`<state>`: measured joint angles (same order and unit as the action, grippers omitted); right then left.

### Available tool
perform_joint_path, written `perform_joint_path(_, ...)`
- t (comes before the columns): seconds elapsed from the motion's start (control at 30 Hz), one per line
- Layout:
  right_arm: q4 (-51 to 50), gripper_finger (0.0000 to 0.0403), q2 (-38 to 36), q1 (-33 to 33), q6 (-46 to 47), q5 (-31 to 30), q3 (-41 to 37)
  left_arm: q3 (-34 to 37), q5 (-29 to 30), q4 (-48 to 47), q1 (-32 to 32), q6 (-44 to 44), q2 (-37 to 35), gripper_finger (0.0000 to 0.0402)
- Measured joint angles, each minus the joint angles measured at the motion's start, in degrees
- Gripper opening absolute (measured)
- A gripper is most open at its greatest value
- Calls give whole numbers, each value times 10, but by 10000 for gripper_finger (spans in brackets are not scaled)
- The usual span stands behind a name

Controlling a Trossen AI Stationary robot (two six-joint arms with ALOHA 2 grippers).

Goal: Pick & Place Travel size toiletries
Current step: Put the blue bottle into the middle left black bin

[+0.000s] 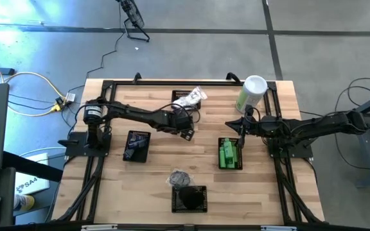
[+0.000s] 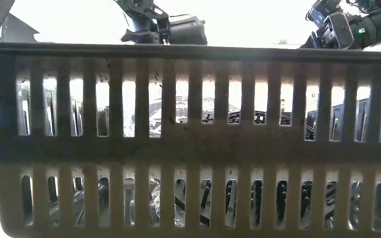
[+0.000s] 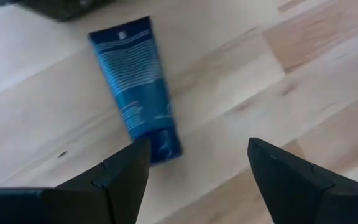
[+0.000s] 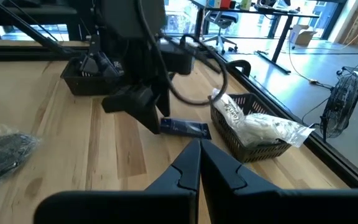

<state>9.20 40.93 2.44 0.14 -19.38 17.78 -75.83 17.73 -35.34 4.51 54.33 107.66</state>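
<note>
A blue tube (image 3: 135,87) with white print lies flat on the wood near the table's middle. My left gripper (image 3: 197,168) is open and hovers just over its cap end (image 3: 165,142), one finger beside the cap and the other over bare wood. The right wrist view shows the same tube (image 4: 185,127) under the left gripper (image 4: 138,109). My right gripper (image 4: 199,155) is shut and holds nothing; it hangs over the far edge of the basket of green bottles (image 1: 230,154). White crinkly packets (image 4: 263,127) fill the far basket (image 1: 188,97).
A basket with blue tubes (image 1: 135,145) sits left of the middle. A black mesh basket (image 1: 189,199) stands at the near edge, with a clear bag of dark pieces (image 1: 180,178) beside it. The pale-green canister (image 1: 252,93) stands far right. A slotted basket wall (image 2: 190,139) fills the low view.
</note>
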Motion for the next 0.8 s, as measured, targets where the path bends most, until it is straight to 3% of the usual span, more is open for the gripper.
perform_joint_path(0.37, -5, 4, 0, 0, 0, -2, 0, 1, 41, -12, 0, 0, 14, 262)
perform_joint_path(0.8, -4, 4, 0, 0, -3, -2, 0, 1, 45, -21, 0, -5, 14, 262)
